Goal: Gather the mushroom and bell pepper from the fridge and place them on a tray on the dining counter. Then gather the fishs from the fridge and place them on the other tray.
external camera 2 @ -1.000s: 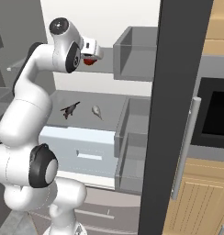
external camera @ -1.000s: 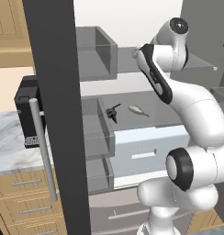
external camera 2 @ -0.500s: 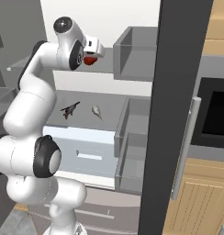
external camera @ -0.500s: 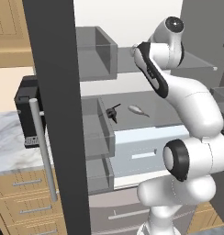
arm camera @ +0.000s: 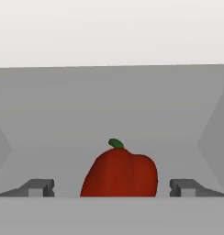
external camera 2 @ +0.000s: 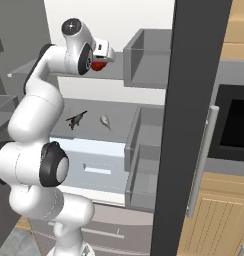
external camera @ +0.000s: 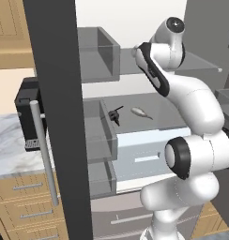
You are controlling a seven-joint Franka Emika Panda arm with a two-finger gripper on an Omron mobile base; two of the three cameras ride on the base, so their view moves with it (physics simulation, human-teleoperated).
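Inside the fridge (external camera 2: 144, 55), bell pepper (arm camera: 119, 173) on upper shelf, between wide-spread gripper (arm camera: 113, 187) fingers, ungrasped.

Black coffee machine (external camera: 28, 117) on marble counter (external camera: 8, 145), wall oven (external camera 2: 234, 130).

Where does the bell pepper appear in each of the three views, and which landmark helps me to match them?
Left base view: I cannot make the pepper out; the arm's upper links cover that part of the upper shelf.
Right base view: the bell pepper is a red patch on the upper shelf, just beside the robot's hand, upper left of centre.
Hand view: the pepper stands bottom centre, between the open pincer tips.
Shared landmark: the grey upper shelf itself.
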